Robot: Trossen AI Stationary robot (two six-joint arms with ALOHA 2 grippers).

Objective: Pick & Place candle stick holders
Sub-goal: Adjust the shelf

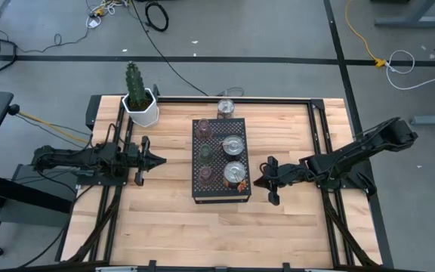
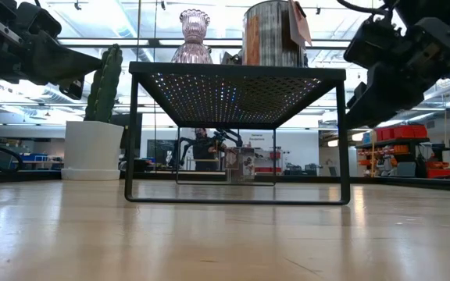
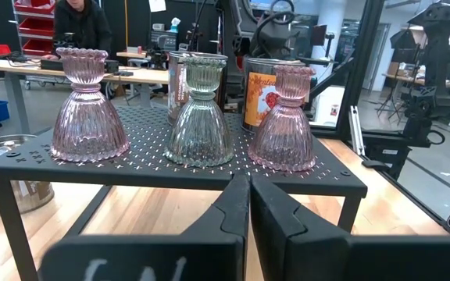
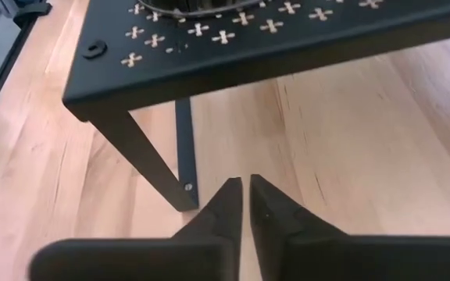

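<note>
A black perforated stand (image 1: 219, 195) sits mid-table with several candle stick holders on its top. A pink one (image 3: 88, 109), a green one (image 3: 200, 113) and another pink one (image 3: 287, 121) stand in a row on its left side. Two wider silvery ones (image 1: 233, 145) (image 1: 234, 173) stand on its right side. One more silvery holder (image 1: 226, 107) stands on the table beyond the stand's far edge. My left gripper (image 1: 157, 159) is shut and level, left of the stand. My right gripper (image 1: 261, 181) is shut, tilted down, beside the stand's near right corner (image 4: 92, 94), holding nothing.
A white pot with a cactus (image 1: 140, 106) stands at the table's far left. The stand's thin legs (image 4: 151, 168) rise from bare wood in front of my right gripper. Open tabletop lies along the near edge (image 1: 217, 234). A person (image 3: 80, 23) is in the room beyond.
</note>
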